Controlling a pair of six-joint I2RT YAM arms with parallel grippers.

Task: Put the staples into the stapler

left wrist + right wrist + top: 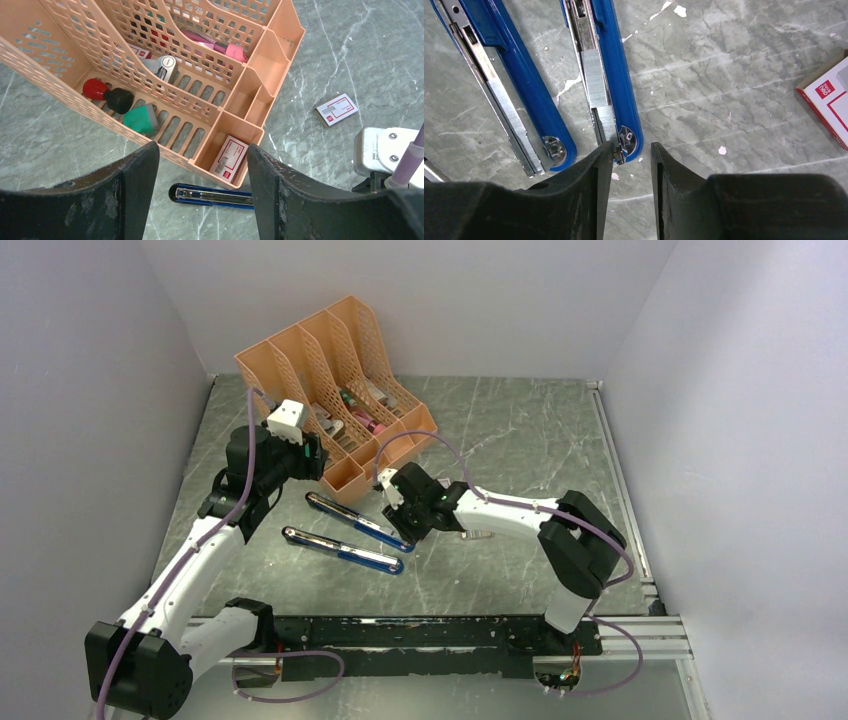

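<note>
On the table [734, 75] two blue staplers lie side by side. The staples [595, 80] sit in the metal channel of the stapler on the right in the right wrist view (a ribbed silvery strip, partway along the channel).

Right gripper [631, 150] is low, right at that stapler's near end. Its fingers are only narrowly parted and nothing is gripped. The channel tip sits just at the left fingertip; I can't tell whether they touch. The staples are just ahead of the fingertips, in line with the left one.

Left gripper [202, 155] is spread wide and holds nothing. It hangs over the front corner of the orange organizer [280, 45], well apart from the staples.

One white-and-red box [337, 109] lies on the table and another [230, 159] is in the organizer's front compartment.
</note>
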